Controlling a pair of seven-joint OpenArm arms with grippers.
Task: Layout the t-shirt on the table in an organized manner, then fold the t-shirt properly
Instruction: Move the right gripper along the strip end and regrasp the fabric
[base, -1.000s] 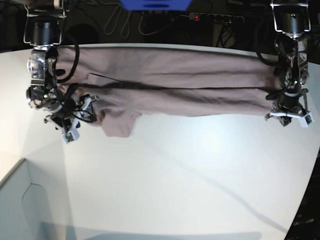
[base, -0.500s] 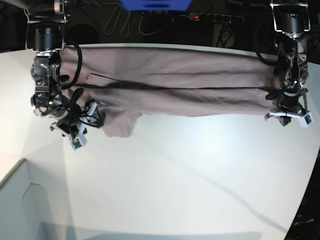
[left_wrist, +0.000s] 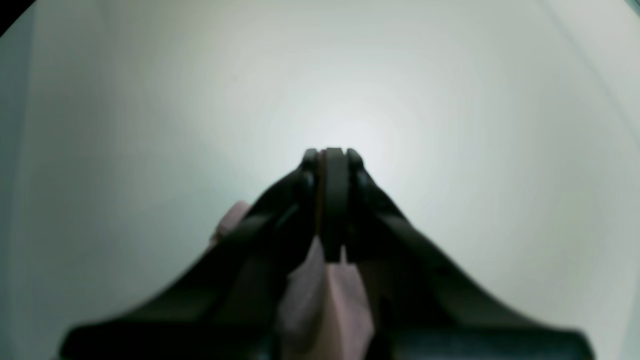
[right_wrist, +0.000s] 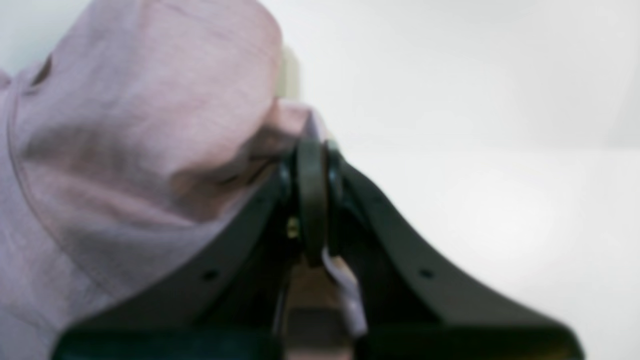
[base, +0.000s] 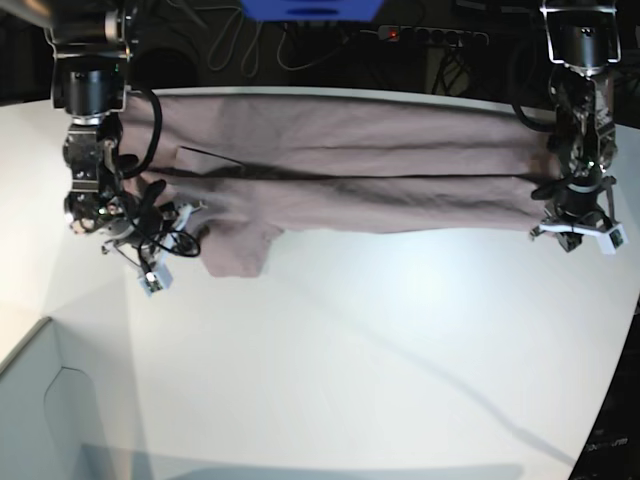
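Base view: one t-shirt (base: 350, 165), two tools pinching it.

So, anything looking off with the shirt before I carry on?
Yes. The t-shirt lies as a long folded band across the table, but one sleeve hangs out below the front edge near the right pincer, breaking the straight line. Both pincers grip cloth; the left pincer end looks tidy.
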